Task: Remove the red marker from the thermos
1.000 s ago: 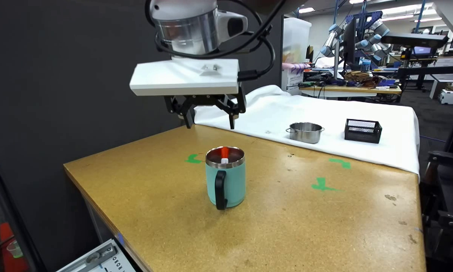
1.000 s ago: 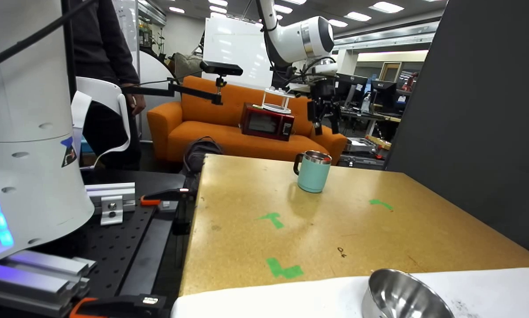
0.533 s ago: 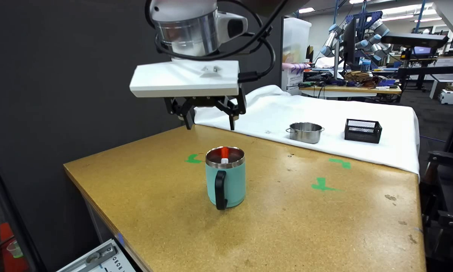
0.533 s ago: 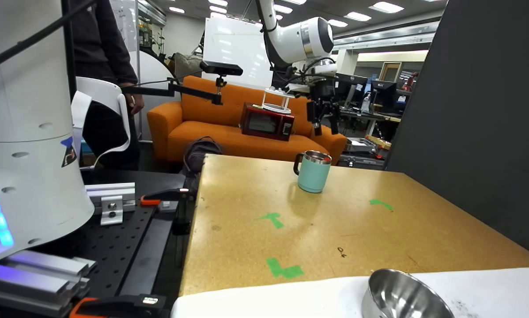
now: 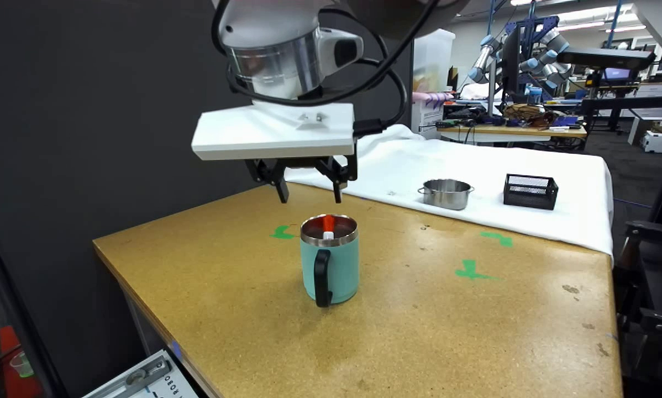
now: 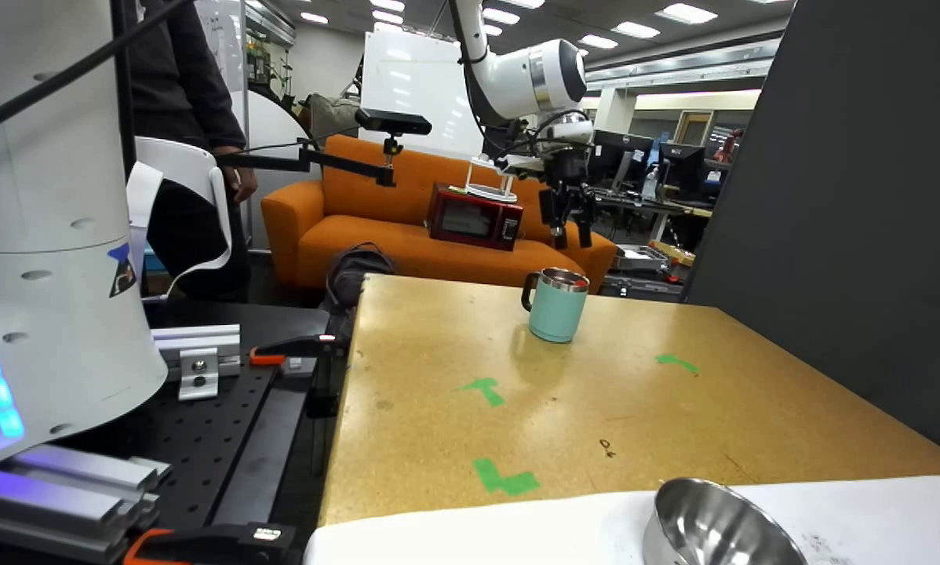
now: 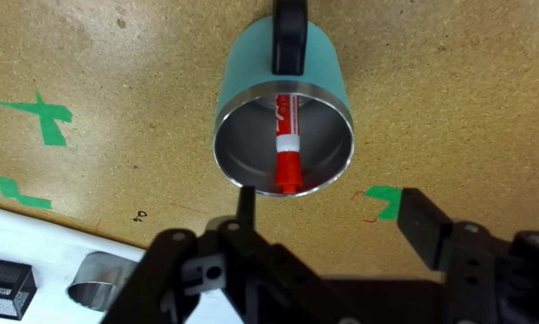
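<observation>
The teal thermos (image 5: 345, 271) stands upright on the wooden table, with its black handle at the side. It also shows in an exterior view (image 6: 558, 315) and in the wrist view (image 7: 247, 63). The red marker (image 7: 288, 168) leans inside it, its red cap end against the inner wall at the rim and a white band below the cap. The cap also shows in both exterior views (image 5: 329, 223) (image 6: 581, 283). My gripper (image 5: 310, 200) is open and empty, pointing down a little above the rim. In the wrist view its fingers (image 7: 327, 191) are apart, the left fingertip near the rim and the marker outside the gap.
A steel pot (image 5: 447, 194) and a black mesh basket (image 5: 530, 192) stand on a white cloth (image 5: 579, 221) at the table's far side. A dark wall panel (image 5: 115, 110) borders the table (image 5: 447, 331). Green tape marks (image 5: 469, 269) are on its surface.
My gripper has come down toward the thermos, mostly in the last half second. The gap between its fingers looks slightly narrower. The thermos and marker have not moved.
</observation>
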`<state>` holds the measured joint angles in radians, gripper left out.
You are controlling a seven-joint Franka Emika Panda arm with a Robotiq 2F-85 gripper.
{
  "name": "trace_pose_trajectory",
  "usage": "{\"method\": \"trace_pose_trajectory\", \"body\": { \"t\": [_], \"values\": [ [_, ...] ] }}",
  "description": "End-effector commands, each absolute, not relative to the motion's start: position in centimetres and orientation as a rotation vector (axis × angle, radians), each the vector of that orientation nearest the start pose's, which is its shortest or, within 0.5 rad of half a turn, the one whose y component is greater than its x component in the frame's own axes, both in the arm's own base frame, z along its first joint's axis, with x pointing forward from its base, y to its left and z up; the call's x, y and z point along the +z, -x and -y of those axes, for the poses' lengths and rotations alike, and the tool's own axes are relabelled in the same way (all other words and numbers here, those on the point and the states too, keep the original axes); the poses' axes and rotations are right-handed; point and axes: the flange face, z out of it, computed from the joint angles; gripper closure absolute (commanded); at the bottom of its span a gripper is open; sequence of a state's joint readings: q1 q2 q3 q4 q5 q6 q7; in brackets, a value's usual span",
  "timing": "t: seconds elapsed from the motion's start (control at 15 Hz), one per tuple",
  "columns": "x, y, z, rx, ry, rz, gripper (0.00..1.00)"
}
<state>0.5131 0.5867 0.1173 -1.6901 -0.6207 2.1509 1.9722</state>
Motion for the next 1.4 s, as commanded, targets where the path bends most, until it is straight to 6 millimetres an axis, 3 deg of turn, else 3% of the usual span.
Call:
{"method": "trace_pose_trajectory", "body": {
  "t": [0.0,0.33,0.73,1.0,1.33],
  "values": [
    [25.1,-55.6,-36.2,-0.642,2.92,-1.545,0.39],
    [23.8,-55.7,-34.8,-0.637,2.932,-1.565,0.25],
    [21.5,-55.6,-33.7,-0.616,2.961,-1.583,0.51],
    [20.6,-55.4,-34.1,-0.607,2.972,-1.568,0.32],
    [20.5,-55.4,-34.2,-0.61,2.974,-1.548,0.37]
  ]
}}
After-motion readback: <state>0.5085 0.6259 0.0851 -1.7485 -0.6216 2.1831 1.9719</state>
